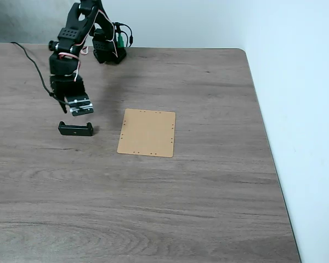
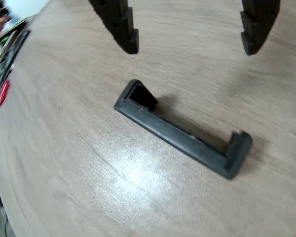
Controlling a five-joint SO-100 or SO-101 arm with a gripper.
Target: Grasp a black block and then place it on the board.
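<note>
The black block (image 1: 75, 129) lies flat on the wood-grain table, left of the tan board (image 1: 147, 132), a short gap between them. In the wrist view the black block (image 2: 182, 131) is a shallow U-shaped bar with raised ends, lying diagonally. My gripper (image 1: 79, 107) hangs just above and behind the block in the fixed view. Its two black fingertips (image 2: 123, 29) stand wide apart at the top of the wrist view, so the gripper (image 2: 190, 47) is open and holds nothing. The board lies bare.
The arm's base (image 1: 108, 49) stands at the table's far edge, with a black cable (image 1: 35, 66) trailing left. The table's right edge (image 1: 266, 148) runs beside a white wall.
</note>
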